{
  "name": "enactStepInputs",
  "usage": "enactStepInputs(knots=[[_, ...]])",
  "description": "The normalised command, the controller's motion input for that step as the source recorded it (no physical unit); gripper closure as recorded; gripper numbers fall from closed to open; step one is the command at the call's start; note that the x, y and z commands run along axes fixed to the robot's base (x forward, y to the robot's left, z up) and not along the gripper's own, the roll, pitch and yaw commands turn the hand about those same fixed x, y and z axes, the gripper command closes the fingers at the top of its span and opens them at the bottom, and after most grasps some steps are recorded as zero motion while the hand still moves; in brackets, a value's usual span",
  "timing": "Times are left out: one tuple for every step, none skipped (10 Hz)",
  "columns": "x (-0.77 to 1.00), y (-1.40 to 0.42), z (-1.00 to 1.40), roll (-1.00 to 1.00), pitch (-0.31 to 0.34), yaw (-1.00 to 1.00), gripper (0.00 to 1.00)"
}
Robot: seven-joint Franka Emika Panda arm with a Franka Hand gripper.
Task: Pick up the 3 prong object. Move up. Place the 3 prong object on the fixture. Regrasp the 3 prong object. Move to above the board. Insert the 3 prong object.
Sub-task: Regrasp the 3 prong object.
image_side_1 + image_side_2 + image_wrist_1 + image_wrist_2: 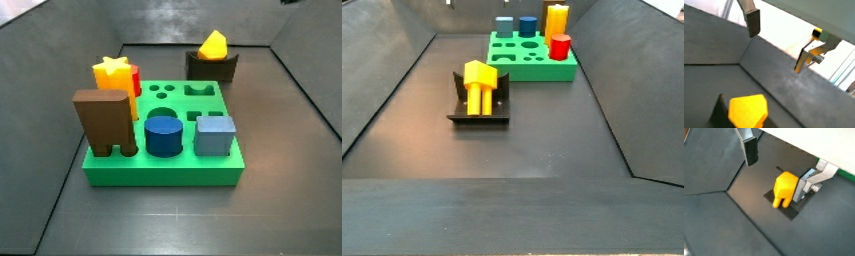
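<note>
While claw (777,165) hangs open, empty | 2 prong object (785,188) lengthwise on fixture (480,108)

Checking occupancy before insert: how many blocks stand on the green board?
5. In a side view: brown two-legged block at the near left corner, yellow star behind it, red cylinder beside the star, blue cylinder and grey-blue cube along the near edge. Tool open over the fixture.
</note>
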Motion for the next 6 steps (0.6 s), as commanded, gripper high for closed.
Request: enactStepInputs(knots=[[0.16,-0.05,-0.03,0.82,0.189,0.19,0.0],[0.18,-0.05,-0.03,0.64,0.17,0.21,0.0],[0.2,-0.06,-0.03,0.46,0.15,0.22,0.0],[0.22,-0.04,-0.02,0.27,0.117,0.23,0.0],[0.22,-0.04,-0.02,0.2,0.086,0.23,0.0],[0.2,-0.05,-0.02,0.18,0.056,0.22,0.0]])
